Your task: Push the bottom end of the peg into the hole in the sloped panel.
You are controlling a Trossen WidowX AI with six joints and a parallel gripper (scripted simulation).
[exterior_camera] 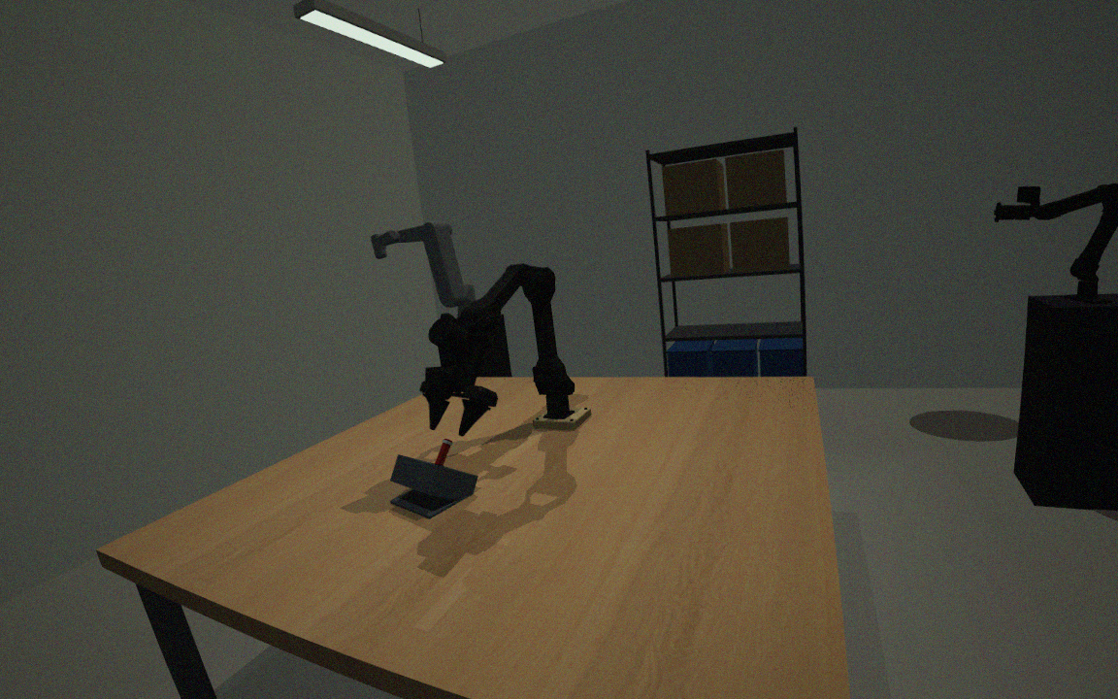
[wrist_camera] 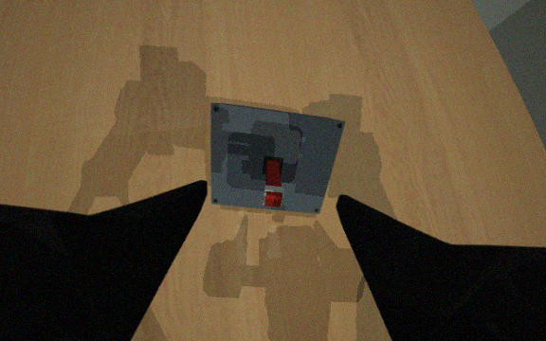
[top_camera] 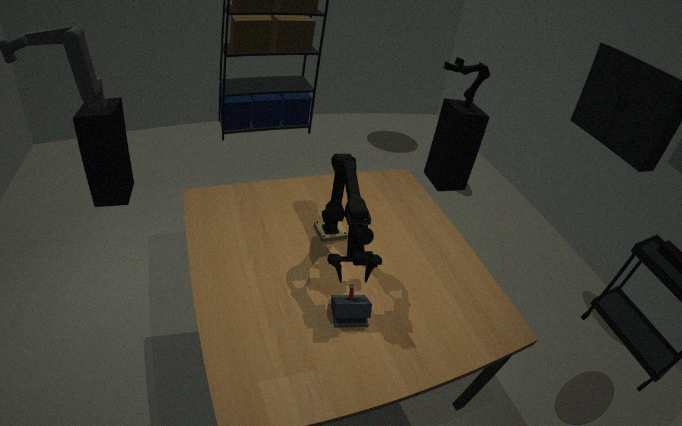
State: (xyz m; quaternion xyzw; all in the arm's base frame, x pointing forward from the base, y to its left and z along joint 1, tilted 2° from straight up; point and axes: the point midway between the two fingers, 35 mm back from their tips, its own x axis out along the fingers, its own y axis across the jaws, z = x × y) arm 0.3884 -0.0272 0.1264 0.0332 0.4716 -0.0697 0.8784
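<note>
I see the red peg (wrist_camera: 273, 182) seated in the hole of the sloped panel (wrist_camera: 318, 152), slightly right of centre in the wrist frame. Its upper end, marked with a pale band, projects out of the panel face toward the camera. In the exterior view the peg (exterior_camera: 442, 451) leans out of the panel (exterior_camera: 431, 476) toward the upper right, and the panel sits on a dark base plate lying flat on the table (exterior_camera: 675, 521).

The gripper (wrist_camera: 271, 199) is released: its two dark fingers are spread wide in the lower part of the wrist frame, one at each lower corner of the panel, with nothing between them. I read the fingertips as apart from the peg and from the panel. In the top view the gripper (top_camera: 354, 275) hangs just above the peg (top_camera: 351, 290), with a visible gap.

The arm rises from a pale mounting plate (top_camera: 330, 232) near the centre of the table. Arm shadows fall across the wood around the panel.
</note>
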